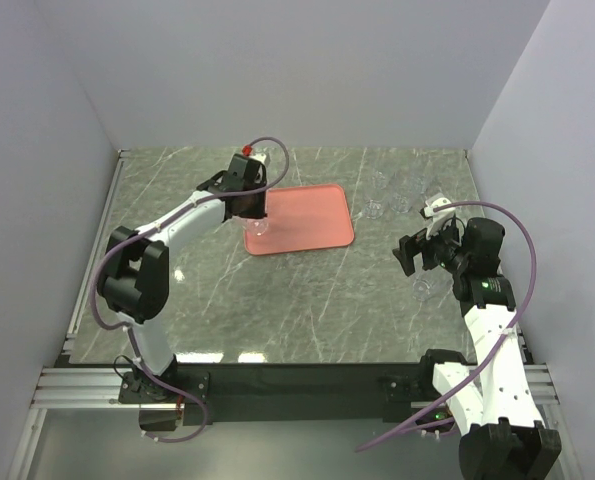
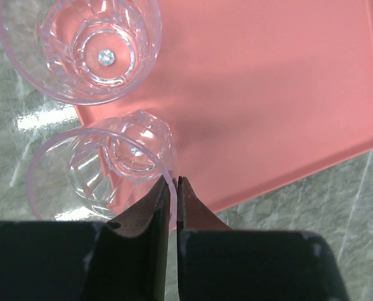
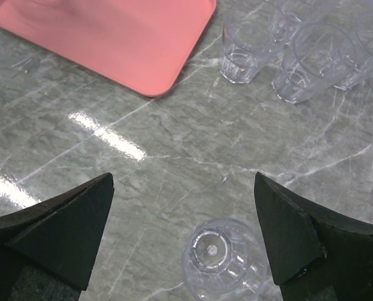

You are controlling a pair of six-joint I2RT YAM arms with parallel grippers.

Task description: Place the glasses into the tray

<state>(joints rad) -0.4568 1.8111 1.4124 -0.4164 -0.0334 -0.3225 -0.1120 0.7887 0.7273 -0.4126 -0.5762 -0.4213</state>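
Observation:
The salmon-pink tray [image 1: 307, 215] lies at the table's centre back. My left gripper [image 2: 173, 180] is shut on the rim of a clear glass [image 2: 105, 169] held over the tray's near-left corner [image 2: 249, 94]. Another glass [image 2: 89, 44] stands on the tray's edge beside it. My right gripper [image 3: 183, 182] is open above an upright glass [image 3: 220, 263] on the marble at the right, which stands well below its fingers, untouched. Several more glasses [image 3: 299, 56] cluster right of the tray, also faint in the top view [image 1: 397, 190].
The table is grey marble [image 1: 307, 300] with white walls behind and on both sides. A metal rail [image 1: 92, 260] runs along the left edge. The arm bases sit at the near edge.

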